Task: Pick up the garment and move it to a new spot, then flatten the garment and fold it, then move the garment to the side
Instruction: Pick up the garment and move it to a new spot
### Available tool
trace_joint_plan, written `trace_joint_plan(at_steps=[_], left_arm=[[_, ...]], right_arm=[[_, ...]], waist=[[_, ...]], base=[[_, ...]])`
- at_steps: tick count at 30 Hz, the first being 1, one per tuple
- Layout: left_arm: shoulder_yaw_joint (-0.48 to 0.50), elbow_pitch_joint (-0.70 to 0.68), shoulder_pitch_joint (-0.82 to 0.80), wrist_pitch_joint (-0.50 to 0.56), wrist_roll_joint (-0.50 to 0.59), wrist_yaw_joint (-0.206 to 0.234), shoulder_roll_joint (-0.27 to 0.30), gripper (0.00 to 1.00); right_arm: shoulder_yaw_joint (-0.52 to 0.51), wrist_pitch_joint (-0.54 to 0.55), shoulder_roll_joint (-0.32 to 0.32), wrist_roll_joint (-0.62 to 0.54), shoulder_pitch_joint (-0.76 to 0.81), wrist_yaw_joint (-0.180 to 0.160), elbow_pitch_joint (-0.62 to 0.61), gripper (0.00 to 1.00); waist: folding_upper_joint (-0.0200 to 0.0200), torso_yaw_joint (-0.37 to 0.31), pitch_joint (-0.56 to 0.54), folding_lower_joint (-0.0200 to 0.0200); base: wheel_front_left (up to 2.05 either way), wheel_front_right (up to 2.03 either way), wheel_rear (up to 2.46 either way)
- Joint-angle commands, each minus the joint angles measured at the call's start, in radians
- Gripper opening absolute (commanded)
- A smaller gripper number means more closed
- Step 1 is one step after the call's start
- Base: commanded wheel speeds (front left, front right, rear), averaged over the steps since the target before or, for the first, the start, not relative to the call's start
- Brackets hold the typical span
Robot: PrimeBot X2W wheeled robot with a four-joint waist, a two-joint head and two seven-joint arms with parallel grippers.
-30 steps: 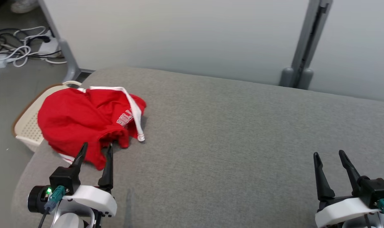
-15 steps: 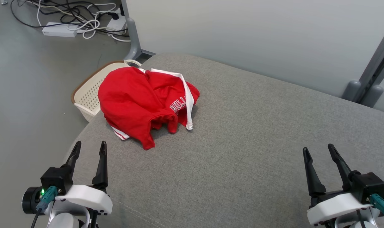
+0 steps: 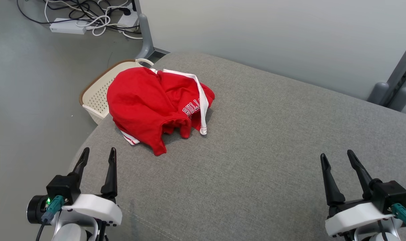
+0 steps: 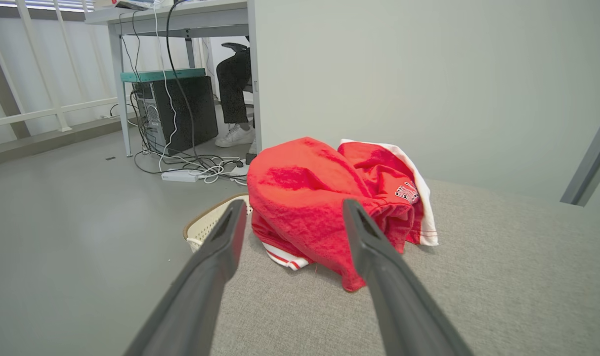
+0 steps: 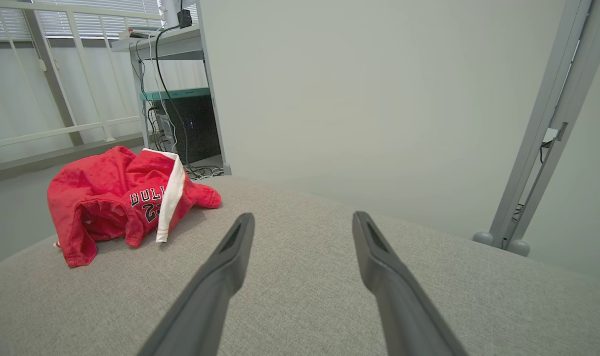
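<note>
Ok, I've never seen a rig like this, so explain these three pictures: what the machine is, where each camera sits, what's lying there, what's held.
It is a wheeled robot with two arms, each ending in a two-fingered gripper. The overhead picture comes from its head camera, looking down: left gripper at lower left, right gripper at lower right. The other two come from wrist cameras looking along each gripper's dark fingers. On the grey padded surface lies a crumpled red garment; a cream basket sits just past the surface's edge behind it. Both grippers are open and hold nothing.
</note>
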Motion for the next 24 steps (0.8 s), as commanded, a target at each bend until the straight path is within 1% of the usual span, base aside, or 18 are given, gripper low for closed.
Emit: trace_joint_plan(at_steps=[1, 6, 10, 13, 15, 18, 24], left_arm=[[0.003, 0.000, -0.022, 0.000, 0.002, -0.003, 0.000, 1.00], [0.008, -0.006, -0.050, 0.000, -0.011, -0.011, -0.010, 1.00], [0.006, -0.012, -0.107, 0.000, -0.030, -0.021, -0.020, 1.00], [-0.002, 0.016, -0.164, 0.000, -0.053, -0.031, -0.024, 1.00], [-0.010, 0.056, -0.211, 0.000, -0.070, -0.037, -0.026, 1.00], [-0.021, 0.151, -0.292, 0.000, -0.104, -0.045, -0.028, 1.00], [-0.048, 0.381, -0.431, 0.023, -0.144, -0.055, -0.026, 1.00]], right_arm=[[-0.001, 0.004, -0.006, 0.000, -0.004, 0.002, -0.006, 1.00], [0.007, 0.015, -0.016, -0.004, -0.021, 0.002, -0.021, 1.00], [0.009, 0.035, -0.035, -0.010, -0.044, 0.002, -0.052, 1.00], [0.019, 0.049, -0.055, -0.009, -0.065, 0.002, -0.078, 1.00], [0.022, 0.057, -0.069, -0.003, -0.079, 0.002, -0.091, 1.00], [0.028, 0.070, -0.083, 0.000, -0.097, 0.002, -0.111, 1.00], [0.038, 0.083, -0.101, 0.002, -0.121, 0.002, -0.127, 1.00]], waist=[[0.0000, -0.004, 0.008, 0.0000], [0.0000, -0.023, 0.039, 0.0000], [0.0000, -0.055, 0.102, 0.0000], [0.0000, -0.084, 0.155, 0.0000], [0.0000, -0.101, 0.190, 0.0000], [0.0000, -0.126, 0.240, 0.0000], [0.0000, -0.161, 0.305, 0.0000]], base=[[0.00, 0.00, 0.00], [0.00, 0.00, 0.00], [0.00, 0.00, 0.00], [0.00, 0.00, 0.00], [0.00, 0.00, 0.00], [0.00, 0.00, 0.00], [0.00, 0.00, 0.00]])
